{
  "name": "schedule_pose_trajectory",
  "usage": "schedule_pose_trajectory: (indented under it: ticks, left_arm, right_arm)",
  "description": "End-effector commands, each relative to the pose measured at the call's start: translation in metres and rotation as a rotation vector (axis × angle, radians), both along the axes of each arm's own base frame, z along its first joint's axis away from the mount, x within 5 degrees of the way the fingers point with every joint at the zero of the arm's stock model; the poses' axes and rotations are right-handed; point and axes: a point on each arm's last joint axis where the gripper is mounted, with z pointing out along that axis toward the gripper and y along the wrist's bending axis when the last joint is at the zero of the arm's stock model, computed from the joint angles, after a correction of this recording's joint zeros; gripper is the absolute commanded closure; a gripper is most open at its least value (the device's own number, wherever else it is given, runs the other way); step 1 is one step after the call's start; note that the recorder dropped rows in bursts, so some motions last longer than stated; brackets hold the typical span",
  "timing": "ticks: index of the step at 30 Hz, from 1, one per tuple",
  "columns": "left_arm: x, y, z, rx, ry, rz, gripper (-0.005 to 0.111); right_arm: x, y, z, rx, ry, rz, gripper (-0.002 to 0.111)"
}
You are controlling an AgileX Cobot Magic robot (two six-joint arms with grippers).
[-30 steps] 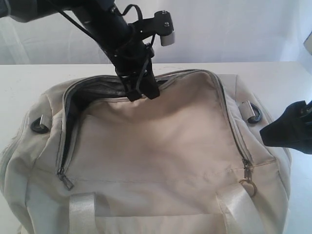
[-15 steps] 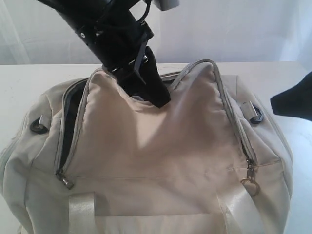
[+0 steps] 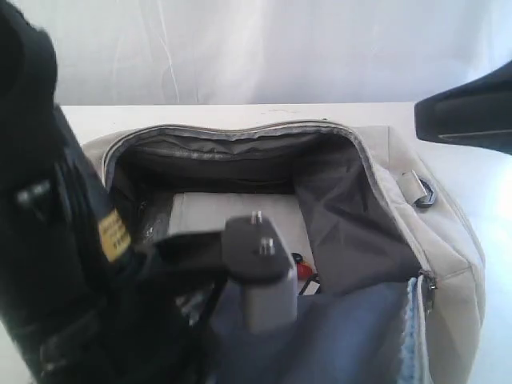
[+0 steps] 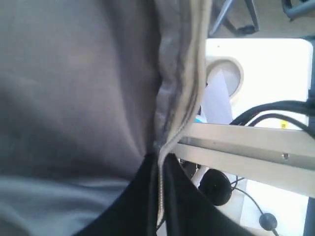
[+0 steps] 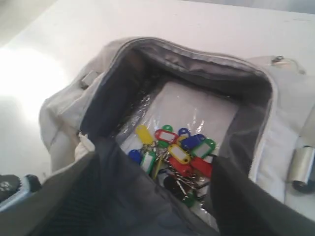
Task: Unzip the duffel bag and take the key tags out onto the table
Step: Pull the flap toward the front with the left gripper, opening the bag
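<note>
We see the duffel bag (image 3: 452, 240) sitting in the middle of the white counter (image 3: 490, 188) with its top fully open. The grey zipper (image 3: 240, 132) runs round the far rim of the mouth. The top flap (image 3: 336, 336) is turned back toward the near side, so its dark grey lining faces us.

Our left hand (image 4: 160, 184) is closed tight on the zippered edge of that flap. In the left wrist view the two black fingers (image 4: 140, 206) pinch the fabric, and the zipper tape comes out from between them. The left arm (image 3: 48, 240) fills the near left of the exterior view.

Inside the bag, the key tags (image 5: 173, 156) lie in a loose cluster on the pale bottom panel (image 5: 197, 108). We can make out yellow, red, green and blue ones tangled on metal rings. In the exterior view only a scrap of red (image 3: 302, 270) shows past the camera mount on the left arm.

Our right hand (image 3: 432, 120) hangs above the far right end of the bag, clear of the fabric. In its wrist view the dark fingers (image 5: 54, 201) stand wide apart with nothing between them, and the tags are in sight through the gap.

A black strap ring (image 3: 424, 194) sits on the bag's right end, and a metal zipper pull (image 3: 430, 282) lies nearer on the same side.
</note>
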Motion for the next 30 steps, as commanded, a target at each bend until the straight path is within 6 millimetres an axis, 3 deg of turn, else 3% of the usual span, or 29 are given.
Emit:
schedule_pose_trajectory:
  ticks: [1,2,4,6,8,11,13,14,16,19,22,26,30]
  left_arm:
    - [-0.016,0.006,-0.027,0.061,0.094,0.006,0.103]
    - [-0.017,0.007,-0.030,0.071,0.102,0.011,0.099]
    - [-0.019,0.009,-0.034,0.084,0.114,0.014,0.077]
    - [-0.019,0.008,-0.034,0.080,0.121,0.015,0.049]
    - [-0.020,0.007,-0.033,0.069,0.135,0.020,0.041]
    - [-0.024,0.008,-0.026,0.068,0.186,-0.015,0.045]
    - [-0.024,0.007,-0.010,0.052,0.179,-0.054,0.052]
    - [-0.021,0.006,0.004,0.019,0.121,-0.058,0.061]
    - [-0.015,0.014,0.029,0.028,-0.045,-0.022,0.076]
    - [0.001,0.041,0.072,0.104,-0.386,0.150,0.098]
    - [0.011,0.048,0.085,0.079,-0.556,0.223,0.107]
    - [0.024,0.037,0.081,0.011,-0.654,0.241,0.107]
    - [0.037,0.021,0.044,0.096,-0.605,0.210,0.107]
  right_arm:
    - [0.010,0.007,-0.018,0.049,0.153,0.127,0.058]
    - [0.010,0.008,-0.023,0.055,0.186,0.146,0.059]
    - [0.013,0.013,-0.034,0.092,0.212,0.210,0.065]
    - [0.014,0.018,-0.047,0.144,0.205,0.279,0.072]
    - [0.013,0.023,-0.062,0.161,0.255,0.315,0.079]
    - [0.011,0.030,-0.079,0.150,0.325,0.360,0.089]
    - [0.012,0.033,-0.090,0.116,0.376,0.391,0.099]
    - [0.013,0.034,-0.096,0.064,0.403,0.407,0.107]
    - [0.015,0.031,-0.105,-0.005,0.457,0.400,0.108]
    - [0.020,0.021,-0.120,-0.120,0.582,0.323,0.108]
    - [0.022,0.017,-0.126,-0.169,0.621,0.298,0.108]
    - [0.024,0.016,-0.130,-0.184,0.655,0.281,0.108]
    - [0.025,0.015,-0.132,-0.184,0.678,0.262,0.108]
